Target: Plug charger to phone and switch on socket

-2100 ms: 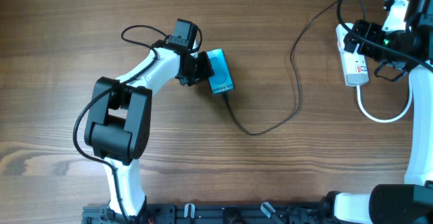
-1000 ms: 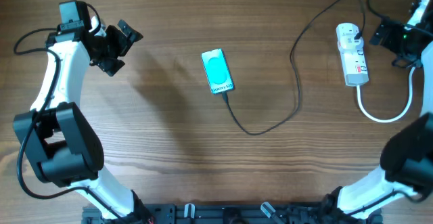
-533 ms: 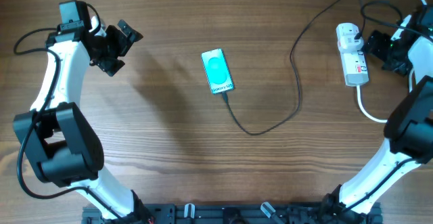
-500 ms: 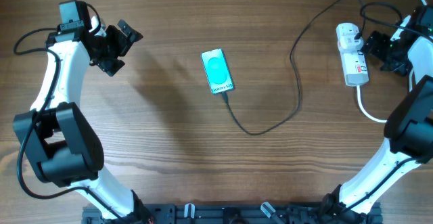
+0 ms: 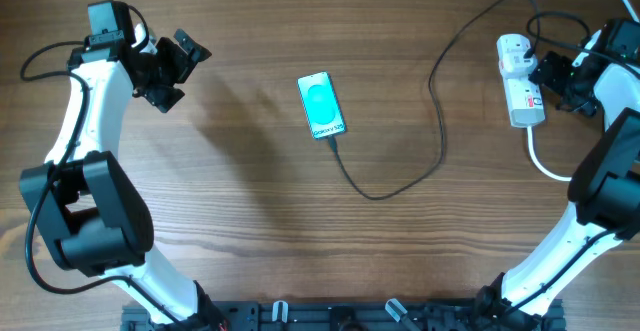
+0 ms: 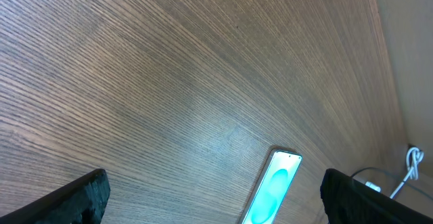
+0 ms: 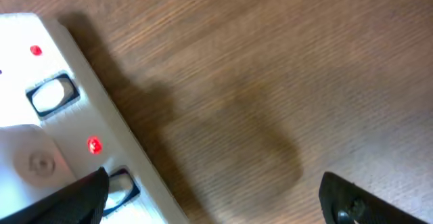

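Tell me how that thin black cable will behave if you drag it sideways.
The thin black charger cable probably flops, since it lies in loose curves. Its end meets the white-edged turquoise phone, so pulling may drag that along.

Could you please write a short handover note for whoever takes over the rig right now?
Left claw: open, empty, at the far left of the table, away from the job's things.
Right claw: open, empty, close beside the socket, on its right side.
Phone: flat mid-table, screen lit.
Charger: its tip meets the phone's lower edge and looks plugged in.
Done: the plugging, apparently.
Left: the switch. The right wrist view shows red lights on the socket, but I cannot tell whether it is switched on; check, and press if needed.
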